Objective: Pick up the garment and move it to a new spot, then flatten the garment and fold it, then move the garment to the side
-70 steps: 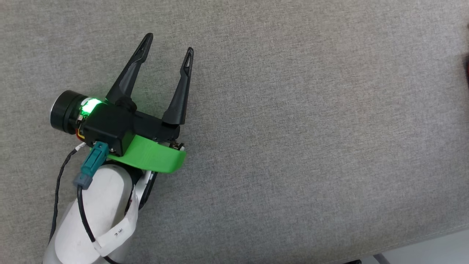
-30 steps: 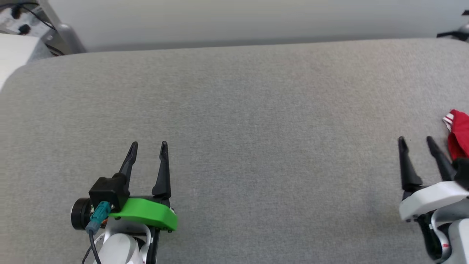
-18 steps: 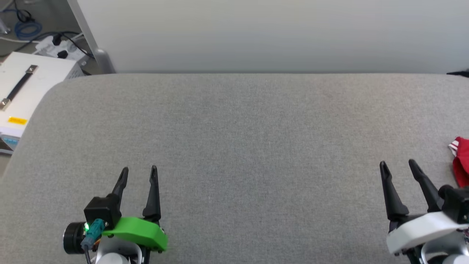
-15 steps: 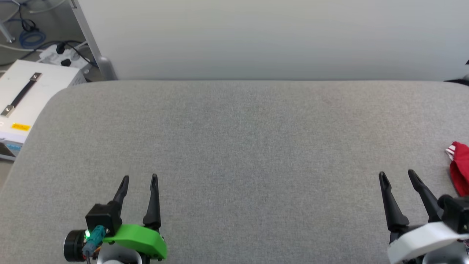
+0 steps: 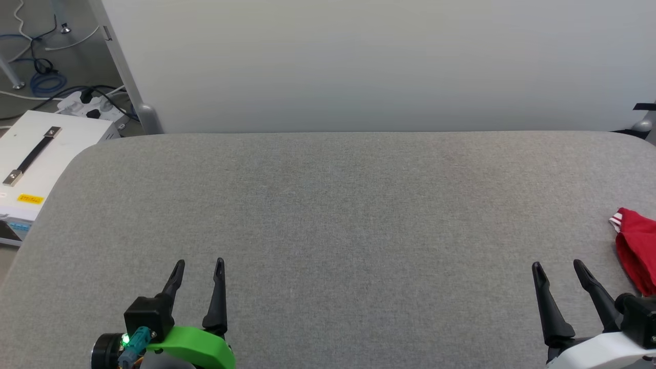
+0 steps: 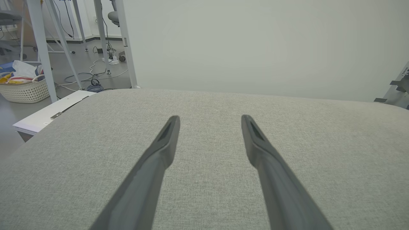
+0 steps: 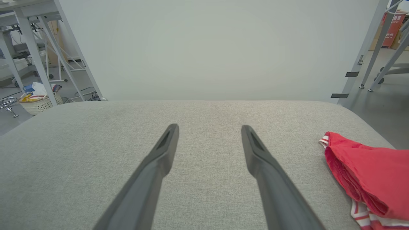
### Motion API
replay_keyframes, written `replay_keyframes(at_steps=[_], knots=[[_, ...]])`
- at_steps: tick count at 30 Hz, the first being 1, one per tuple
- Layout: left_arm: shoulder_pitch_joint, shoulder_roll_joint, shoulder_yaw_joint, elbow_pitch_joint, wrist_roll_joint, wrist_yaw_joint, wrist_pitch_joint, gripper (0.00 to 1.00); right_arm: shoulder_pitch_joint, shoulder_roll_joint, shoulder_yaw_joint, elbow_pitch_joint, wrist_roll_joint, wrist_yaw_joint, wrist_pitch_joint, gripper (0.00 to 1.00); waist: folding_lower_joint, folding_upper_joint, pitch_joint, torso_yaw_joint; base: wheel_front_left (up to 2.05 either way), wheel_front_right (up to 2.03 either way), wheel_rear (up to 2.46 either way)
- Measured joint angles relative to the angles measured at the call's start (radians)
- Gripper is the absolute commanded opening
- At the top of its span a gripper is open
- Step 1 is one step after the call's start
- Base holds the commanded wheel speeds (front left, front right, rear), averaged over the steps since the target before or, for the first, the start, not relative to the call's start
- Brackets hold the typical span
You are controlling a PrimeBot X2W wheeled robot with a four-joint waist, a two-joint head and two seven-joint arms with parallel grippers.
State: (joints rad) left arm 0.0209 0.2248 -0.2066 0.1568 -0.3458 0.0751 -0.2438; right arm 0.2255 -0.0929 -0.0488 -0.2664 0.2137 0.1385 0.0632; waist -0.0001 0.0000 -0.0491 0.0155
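Note:
The garment [image 5: 637, 245], red with a bit of white-and-red stripe trim, lies folded at the far right edge of the grey padded table [image 5: 338, 205], cut off by the head view's border. In the right wrist view the garment [image 7: 367, 169] sits folded to the right of my fingers. My right gripper [image 5: 557, 266] is open and empty, just left of the garment and apart from it; between its fingers [image 7: 209, 127] is bare grey cloth. My left gripper [image 5: 199, 263] is open and empty at the lower left [image 6: 210, 117], far from the garment.
A pale wall panel [image 5: 359, 61] stands behind the table's far edge. A white case with a black handle [image 5: 31, 154] sits off the table's left corner, beside cables and a power strip [image 5: 84, 105] on the floor. A wicker basket [image 6: 27, 91] stands further left.
The head camera has tilted up, bringing the wall, the table's far edge and the white case into view. Both grippers stay open and apart; the garment's edge stays at the right.

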Motion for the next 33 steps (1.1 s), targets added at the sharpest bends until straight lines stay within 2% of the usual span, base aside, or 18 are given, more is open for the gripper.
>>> replay_keyframes(at_steps=[21,22,33], knots=[[-0.001,0.007,-0.014,0.001,-0.006,0.006,0.007,1.0,0.0,0.006,-0.003,-0.005,0.0,0.0,0.003,1.0,0.0001,0.0,0.016,0.0,0.0,0.0,0.0],[-0.001,0.008,-0.015,0.001,-0.007,0.006,0.007,0.0,0.0,0.006,-0.002,-0.005,0.0,0.0,0.003,0.0,0.0,0.0,0.016,0.001,0.0,0.0,0.0],[-0.001,-0.001,-0.007,-0.006,0.004,0.004,0.021,0.0,-0.002,0.006,-0.002,0.007,-0.004,0.001,0.003,0.0,0.0001,0.0,0.018,-0.001,0.0,0.0,0.0]])
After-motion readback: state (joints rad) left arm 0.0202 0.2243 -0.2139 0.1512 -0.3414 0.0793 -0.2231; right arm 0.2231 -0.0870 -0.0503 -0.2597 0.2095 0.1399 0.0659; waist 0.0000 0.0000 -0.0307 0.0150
